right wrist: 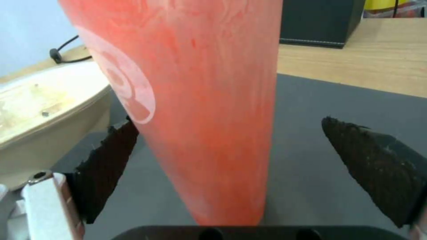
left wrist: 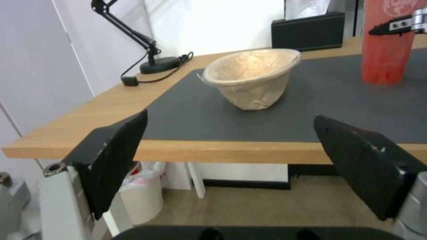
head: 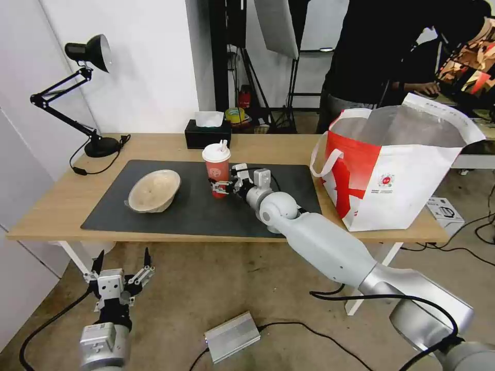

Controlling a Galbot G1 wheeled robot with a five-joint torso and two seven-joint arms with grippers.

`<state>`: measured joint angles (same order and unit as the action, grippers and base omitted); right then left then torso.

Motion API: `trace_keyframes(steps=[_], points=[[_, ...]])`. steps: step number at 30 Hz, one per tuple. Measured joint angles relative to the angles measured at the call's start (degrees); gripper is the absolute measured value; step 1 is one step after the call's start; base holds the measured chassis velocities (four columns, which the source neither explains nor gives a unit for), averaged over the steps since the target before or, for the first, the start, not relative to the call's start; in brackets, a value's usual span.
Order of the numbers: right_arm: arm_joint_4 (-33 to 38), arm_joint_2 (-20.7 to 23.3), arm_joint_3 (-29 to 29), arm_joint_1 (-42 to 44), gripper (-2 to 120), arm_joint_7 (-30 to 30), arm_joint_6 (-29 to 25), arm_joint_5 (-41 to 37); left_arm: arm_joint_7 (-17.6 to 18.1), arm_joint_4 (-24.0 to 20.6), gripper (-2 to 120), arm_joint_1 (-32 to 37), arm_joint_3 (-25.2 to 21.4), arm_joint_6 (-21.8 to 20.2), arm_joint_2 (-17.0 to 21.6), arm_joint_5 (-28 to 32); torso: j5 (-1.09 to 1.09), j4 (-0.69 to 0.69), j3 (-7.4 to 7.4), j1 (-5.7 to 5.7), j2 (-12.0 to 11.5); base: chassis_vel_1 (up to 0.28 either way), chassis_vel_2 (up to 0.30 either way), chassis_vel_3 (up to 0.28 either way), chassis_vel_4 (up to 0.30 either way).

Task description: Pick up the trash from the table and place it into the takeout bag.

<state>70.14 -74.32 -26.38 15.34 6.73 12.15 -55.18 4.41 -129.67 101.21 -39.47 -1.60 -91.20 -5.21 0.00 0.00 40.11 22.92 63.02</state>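
Right tool [right wrist: 231,156]: spread, fingers flanking the lower body of the tall red paper drink cup with white lid [head: 216,167], not yet pinching.
Cup axis: upright, straight ahead of the tool, standing on the dark grey mat [head: 206,208] of the light wood surface [head: 51,201].
Left tool [head: 122,265]: spread, parked low before the surface edge.
Nearer arm: right.
Destination: boxy white-and-red takeout bag [head: 402,185], to the cup's right.
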Motion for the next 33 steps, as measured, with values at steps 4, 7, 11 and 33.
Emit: trace_keyframes(steps=[4,7,11,33], points=[[-1.0,-0.6,-0.1,-0.6,100,-0.3,-0.2,0.2,0.0,0.2,100,-0.1,0.0,0.0,0.0,0.0,0.00,0.00,0.00,0.00,0.0,0.000,0.000,0.000,0.000],[-1.8,-1.0,-0.3,-1.0,100,-0.5,-0.3,0.3,0.0,0.2,100,-0.2,0.0,0.0,0.0,0.1,0.00,0.00,0.00,0.00,0.0,0.000,0.000,0.000,0.000],[-2.7,-1.8,-0.5,-1.5,100,-0.8,-0.6,0.4,0.0,0.3,100,-0.3,0.0,0.0,0.0,0.1,0.00,0.00,0.00,0.00,0.0,0.000,0.000,0.000,0.000],[-7.6,-5.5,-0.7,-2.7,74,-2.1,-2.3,2.0,0.1,0.9,100,-0.8,0.2,0.2,0.0,0.2,0.00,0.00,0.00,0.00,0.0,0.000,0.000,0.000,0.000]])
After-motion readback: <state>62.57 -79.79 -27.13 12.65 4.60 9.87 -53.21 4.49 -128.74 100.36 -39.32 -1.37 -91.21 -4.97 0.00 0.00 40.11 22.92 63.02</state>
